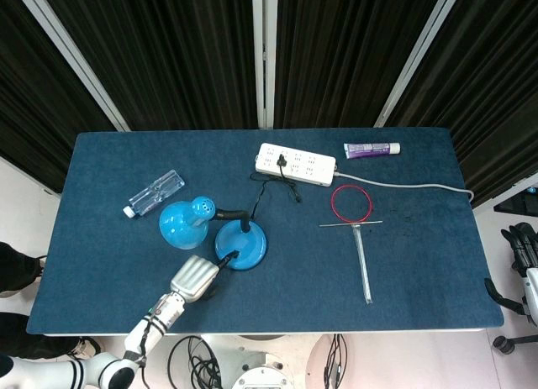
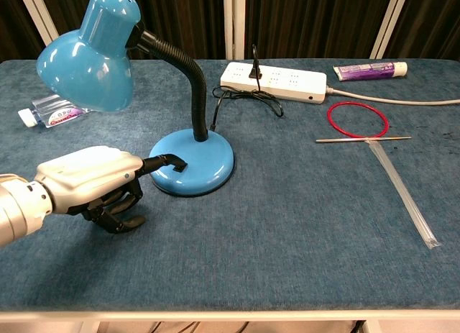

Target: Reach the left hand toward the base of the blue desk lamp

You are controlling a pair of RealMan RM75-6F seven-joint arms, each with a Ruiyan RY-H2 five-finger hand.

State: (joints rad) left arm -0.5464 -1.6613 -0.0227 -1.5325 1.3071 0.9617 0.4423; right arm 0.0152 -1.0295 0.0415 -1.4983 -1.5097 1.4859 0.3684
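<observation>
Lamp base from my left robot hand: the base [image 2: 192, 162] of the blue desk lamp [image 2: 93, 52] lies just ahead of my left robot hand [image 2: 90, 180] and to its right; one outstretched finger [image 2: 162, 162] has its tip on the near-left edge of the base, at the small dark switch there.
Left robot hand state: one finger stretched forward, the others curled under the palm, holding nothing.
Nearer arm: my left by far; my right robot hand [image 1: 523, 242] sits off the worktop's far right edge, its fingers spread open.
Lamp layout: the neck rises from the base centre and bends over to the left, so the shade hangs beyond my left robot hand.
In the way: nothing between finger and base.
Around: a water bottle [image 2: 49, 111] beyond my left robot hand; the power strip [image 2: 274, 82] and lamp cord past the base.
Judgement: the reach looks all but finished.
</observation>
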